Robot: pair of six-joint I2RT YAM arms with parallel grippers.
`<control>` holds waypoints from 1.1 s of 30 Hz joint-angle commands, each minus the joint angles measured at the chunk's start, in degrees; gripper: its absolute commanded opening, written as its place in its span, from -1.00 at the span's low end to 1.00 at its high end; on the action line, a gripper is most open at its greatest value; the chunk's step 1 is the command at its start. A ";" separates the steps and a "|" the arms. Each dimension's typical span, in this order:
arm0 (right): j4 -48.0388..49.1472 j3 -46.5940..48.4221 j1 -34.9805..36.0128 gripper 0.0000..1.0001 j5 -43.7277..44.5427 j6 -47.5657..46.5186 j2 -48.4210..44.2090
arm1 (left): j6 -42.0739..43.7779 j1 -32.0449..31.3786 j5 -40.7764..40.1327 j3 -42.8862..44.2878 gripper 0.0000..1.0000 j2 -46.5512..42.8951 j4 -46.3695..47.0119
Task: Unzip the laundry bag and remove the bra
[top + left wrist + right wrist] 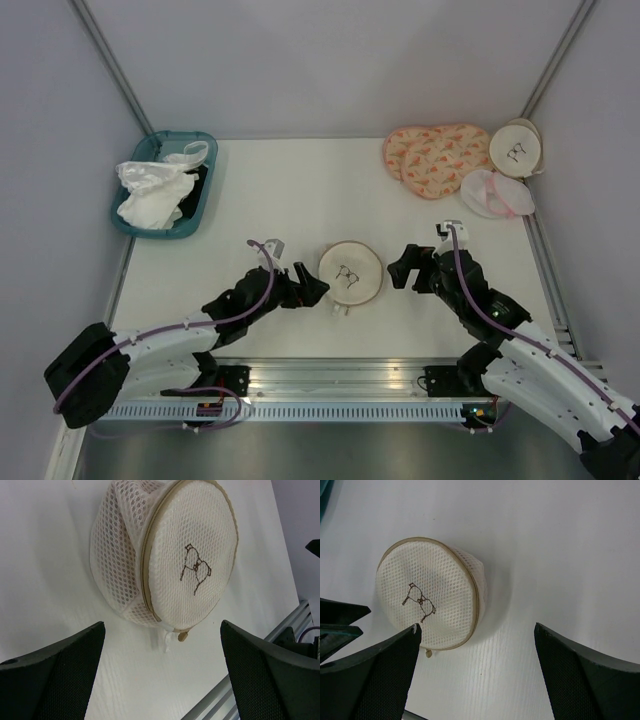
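We see the left gripper [312, 285] with its jaws spread wide and nothing between them. From the left wrist, its two dark fingers [60, 680] frame the lower corners of the view, and the laundry bag [351, 274] lies just ahead of them, untouched. The right gripper [405, 268] is spread just as wide and is also empty. Its fingertips sit near the bag's right side but clear of it.

Both arms reach in from the near edge of the table [300, 190]. The left forearm angles rightward and the right forearm angles leftward, so the two grippers face each other low over the surface with the bag between them.

The bag rests on the table near the front and middle, with its round face up and slightly tilted. The dark bra drawing [196, 570] shows on that face. The tan zipper rim looks closed all the way round, and its pull [182, 636] hangs at the near edge. A faint warm tint behind the side mesh may be the bra, though we cannot tell through the netting.

A teal basket [196, 215] at the far left holds white garments [150, 190]. At the far right lie a peach patterned pad [435, 158], a second round mesh bag [515, 148] and a white-and-pink pouch [495, 193].
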 commanded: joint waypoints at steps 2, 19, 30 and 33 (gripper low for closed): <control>3.19 -0.94 1.28 0.96 1.17 0.84 1.40 | -5.07 -1.45 -4.56 -0.56 0.99 6.24 15.79; 7.15 -2.44 6.63 0.80 3.37 1.54 5.18 | -12.20 -5.41 -8.52 6.12 0.60 25.23 23.11; 8.03 -3.14 12.00 -0.06 6.62 1.63 8.16 | -11.93 -5.41 -6.41 5.59 -0.95 26.56 30.85; 8.73 -2.79 14.54 -0.10 7.15 1.63 9.39 | -15.34 -5.50 -7.37 5.68 -0.95 24.28 28.23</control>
